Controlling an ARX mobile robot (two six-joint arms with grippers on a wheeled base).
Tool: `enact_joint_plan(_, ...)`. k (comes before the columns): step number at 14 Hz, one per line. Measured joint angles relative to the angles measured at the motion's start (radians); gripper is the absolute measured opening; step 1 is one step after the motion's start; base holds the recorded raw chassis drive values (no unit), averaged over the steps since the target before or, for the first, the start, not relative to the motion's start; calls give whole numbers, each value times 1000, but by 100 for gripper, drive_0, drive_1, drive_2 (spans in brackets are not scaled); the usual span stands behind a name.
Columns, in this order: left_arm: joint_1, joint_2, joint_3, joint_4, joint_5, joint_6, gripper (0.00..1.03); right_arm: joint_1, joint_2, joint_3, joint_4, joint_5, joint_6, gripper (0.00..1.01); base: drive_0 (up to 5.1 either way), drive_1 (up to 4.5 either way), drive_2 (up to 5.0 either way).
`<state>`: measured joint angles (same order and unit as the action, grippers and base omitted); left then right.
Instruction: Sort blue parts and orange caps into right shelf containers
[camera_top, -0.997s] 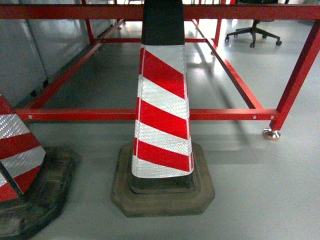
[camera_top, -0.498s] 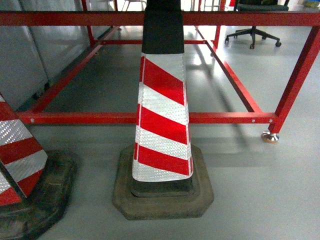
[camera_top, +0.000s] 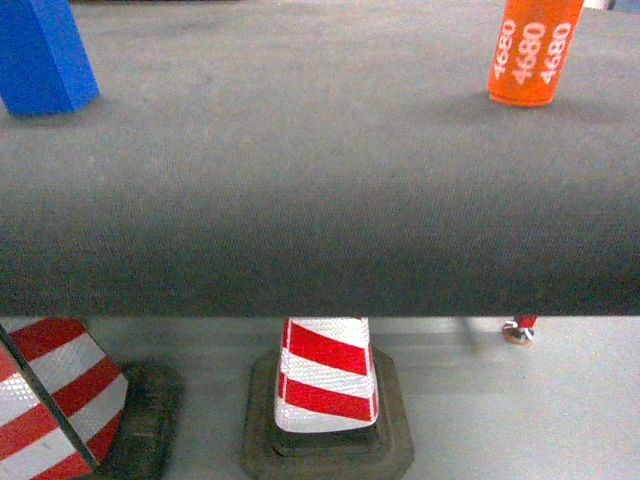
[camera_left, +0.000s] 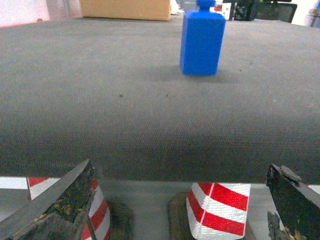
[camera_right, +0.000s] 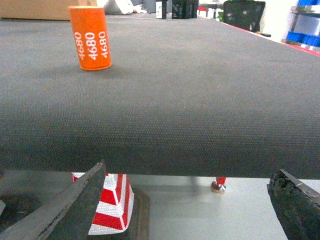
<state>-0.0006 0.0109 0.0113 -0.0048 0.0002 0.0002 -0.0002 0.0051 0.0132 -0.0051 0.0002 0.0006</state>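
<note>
Left gripper (camera_left: 175, 210) spread wide, both dark worn fingers (camera_left: 55, 207) at the bottom corners of its wrist view, level, nothing between them. Right gripper (camera_right: 180, 210) likewise wide apart and holding nothing, fingers (camera_right: 65, 210) low at the frame corners. Neither arm shows in the head view.

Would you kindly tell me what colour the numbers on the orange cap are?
White, reading "4680" on the orange cap; clearest in the right wrist view.

blue part (camera_top: 40, 55) upright, table far-left | orange cap (camera_top: 530, 50) upright, far-right
</note>
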Motion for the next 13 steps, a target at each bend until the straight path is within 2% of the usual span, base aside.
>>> enact_joint_plan(13, 0, 0, 0, 5, -1, 0, 98, 0, 0, 0, 5, -1, 0, 98, 0, 0, 0)
